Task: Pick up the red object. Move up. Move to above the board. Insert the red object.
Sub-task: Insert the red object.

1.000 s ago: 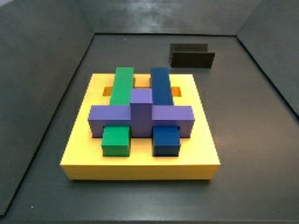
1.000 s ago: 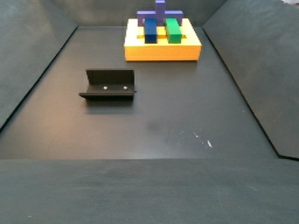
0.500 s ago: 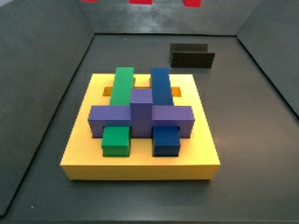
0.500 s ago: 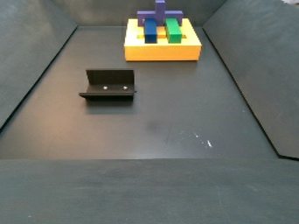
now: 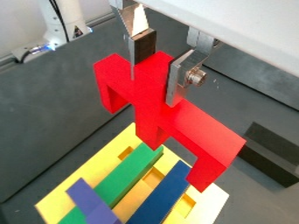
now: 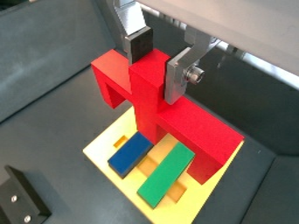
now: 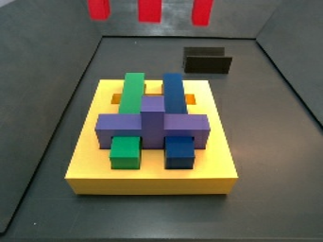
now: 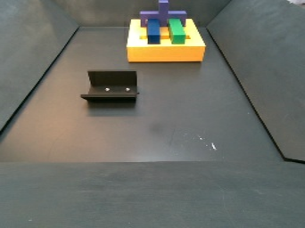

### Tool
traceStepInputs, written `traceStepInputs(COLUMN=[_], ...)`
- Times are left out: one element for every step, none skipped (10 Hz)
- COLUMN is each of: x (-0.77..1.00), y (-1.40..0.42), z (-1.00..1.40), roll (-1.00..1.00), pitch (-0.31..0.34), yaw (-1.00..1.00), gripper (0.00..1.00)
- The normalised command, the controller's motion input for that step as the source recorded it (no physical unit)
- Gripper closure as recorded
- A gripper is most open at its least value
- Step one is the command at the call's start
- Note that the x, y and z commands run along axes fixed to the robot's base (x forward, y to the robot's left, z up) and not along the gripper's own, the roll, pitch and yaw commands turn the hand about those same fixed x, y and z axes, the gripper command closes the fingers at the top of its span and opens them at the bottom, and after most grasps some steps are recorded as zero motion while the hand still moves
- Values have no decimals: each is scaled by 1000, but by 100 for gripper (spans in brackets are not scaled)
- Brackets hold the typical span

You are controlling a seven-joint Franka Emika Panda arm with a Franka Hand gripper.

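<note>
Two-finger gripper (image 5: 156, 63) clamping red object (image 5: 163, 118), above board (image 6: 117, 150)

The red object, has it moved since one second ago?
Yes. In a side view the red object, held by the gripper, has come down into sight above the fixture.

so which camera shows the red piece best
Both wrist views: the whole red piece shows, clamped between the pincer fingers above the yellow board. A side view catches only three red prongs at its top edge. The remaining side view shows the board and fixture, no red piece.
</note>
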Motion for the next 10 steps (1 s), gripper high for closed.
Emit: traceStepInputs(x=[109, 74, 71, 3, 0, 0, 0, 0, 83, 94], y=[0, -26, -9, 0, 0, -9, 0, -97, -137, -111], z=[-729, -771, -814, -694, -734, -680, -606, -483, -406, -289], roll=[261, 241, 229, 283, 217, 84, 39, 80, 0, -4], pitch=[0, 0, -34, -44, -84, -84, -113, -99, -117, -131], yaw=[86, 86, 103, 183, 134, 3, 0, 0, 0, 0], gripper=[100, 100, 100, 100, 100, 100, 100, 100, 100, 100])
